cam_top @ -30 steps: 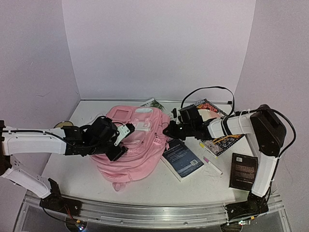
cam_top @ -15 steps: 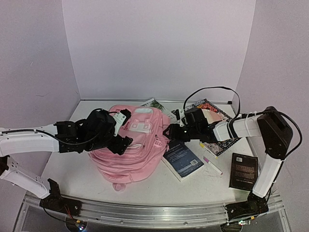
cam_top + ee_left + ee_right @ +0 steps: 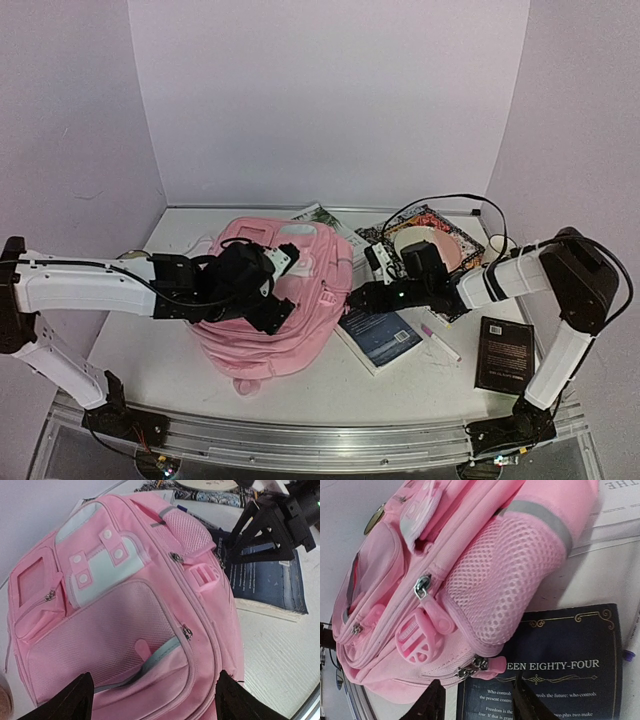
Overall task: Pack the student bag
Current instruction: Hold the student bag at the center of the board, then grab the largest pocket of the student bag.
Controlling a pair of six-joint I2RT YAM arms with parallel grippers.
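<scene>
**A:** Top view first. The student bag [image 3: 300,335] lies flat on the tabletop [image 3: 420,385], left of centre, with its long axis running roughly near-to-far. The left fingers [image 3: 277,312] hover right over its front. The right fingers [image 3: 355,297] sit at its right edge, above the book [image 3: 385,340].

**B:** Left wrist view agrees: left fingers [image 3: 75,700] spread wide, holding nothing, front mesh pocket [image 3: 100,635] straight below.

**A:** Right wrist view: right fingers [image 3: 432,702] parted too, empty. There's a zip pull [image 3: 487,666] just ahead of them, next to the side mesh pocket [image 3: 505,580].

**B:** So the right arm looks nearer a zipper. I'd guess it goes for that pull while the left pins the bag.
</scene>
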